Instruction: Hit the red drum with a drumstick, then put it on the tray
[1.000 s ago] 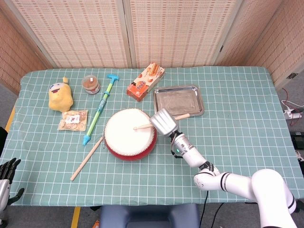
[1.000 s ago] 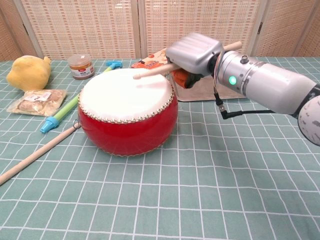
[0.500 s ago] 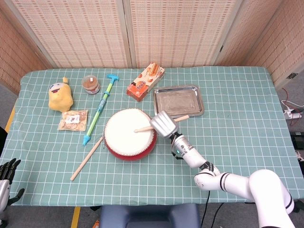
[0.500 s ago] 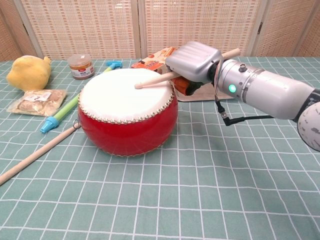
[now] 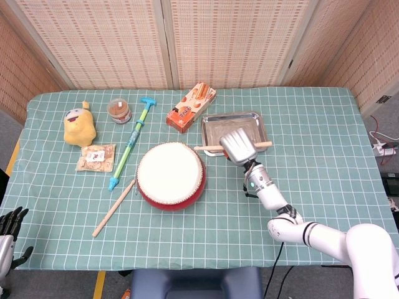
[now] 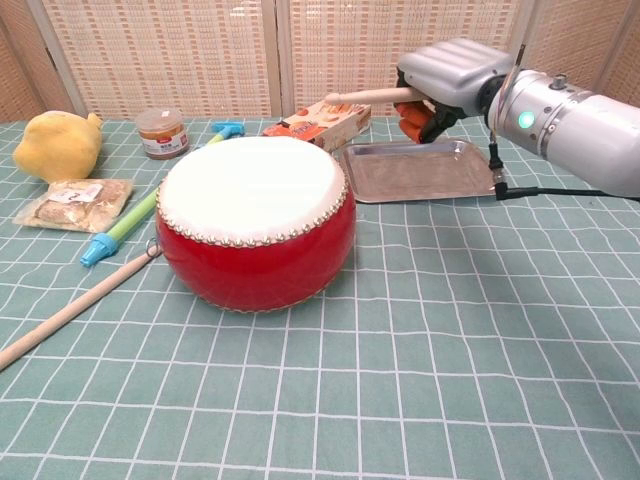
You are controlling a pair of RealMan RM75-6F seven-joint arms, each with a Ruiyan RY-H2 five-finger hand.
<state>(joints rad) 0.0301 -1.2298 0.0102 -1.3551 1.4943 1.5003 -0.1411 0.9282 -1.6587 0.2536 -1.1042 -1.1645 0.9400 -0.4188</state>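
Far left, my left hand (image 5: 10,224) is cut off at the frame's bottom corner; I can't tell how its fingers lie. A spare stick (image 5: 115,208) lies on the desk (image 5: 324,143) beside the red drum (image 5: 170,176). Moving right, my right hand (image 5: 240,146) grips the drumstick (image 5: 209,148) over the tray (image 5: 215,124), its fingers closed around the stick under the palm. In the chest view the stick's rear end hides behind the hand.

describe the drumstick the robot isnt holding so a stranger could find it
Start at the red drum in the middle of the table. The loose drumstick lies on the cloth at the drum's left edge, slanting toward the table's front. Unlike the blue-green toy nearby, it is plain pale wood.
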